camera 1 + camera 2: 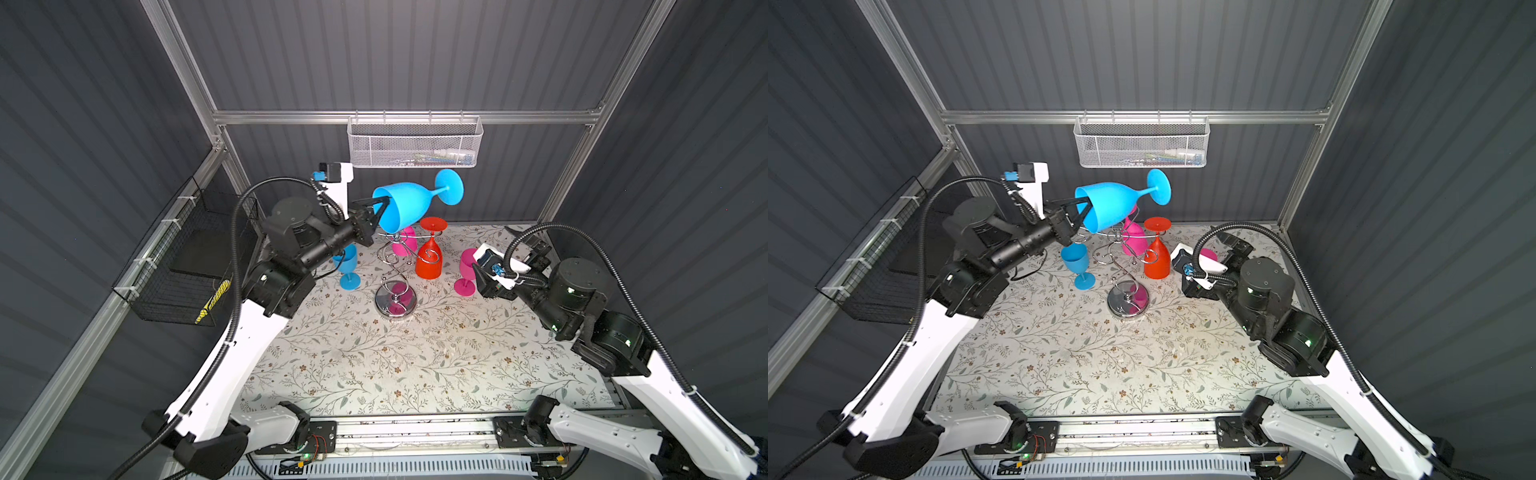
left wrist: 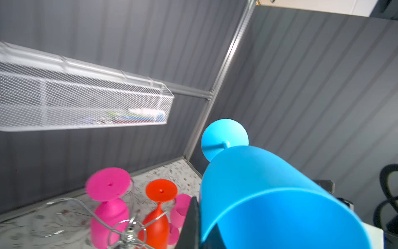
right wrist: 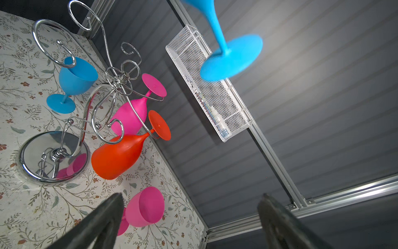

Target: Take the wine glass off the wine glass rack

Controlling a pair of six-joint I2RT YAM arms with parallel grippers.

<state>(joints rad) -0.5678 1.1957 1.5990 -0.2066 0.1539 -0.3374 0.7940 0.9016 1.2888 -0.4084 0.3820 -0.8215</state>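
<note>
My left gripper (image 1: 380, 205) (image 1: 1081, 208) (image 2: 204, 213) is shut on the rim of a blue wine glass (image 1: 409, 203) (image 1: 1117, 203) (image 2: 269, 194), one finger inside the bowl and one outside. The glass lies sideways in the air above the chrome wine glass rack (image 1: 397, 305) (image 1: 1127, 301) (image 3: 53, 157); its foot (image 3: 230, 58) points to the right. A pink glass (image 1: 404, 245) (image 3: 131, 116) and a red glass (image 1: 429, 259) (image 3: 116, 157) hang upside down on the rack's arms. My right gripper (image 1: 494, 249) (image 3: 191, 195) is open and empty, right of the rack.
A blue glass (image 1: 347, 266) stands upright on the floral cloth left of the rack. A pink glass (image 1: 467, 266) (image 3: 146, 207) stands right of it, close to my right gripper. A white mesh basket (image 1: 415, 143) hangs on the back rail, a black wire basket (image 1: 187, 257) on the left wall.
</note>
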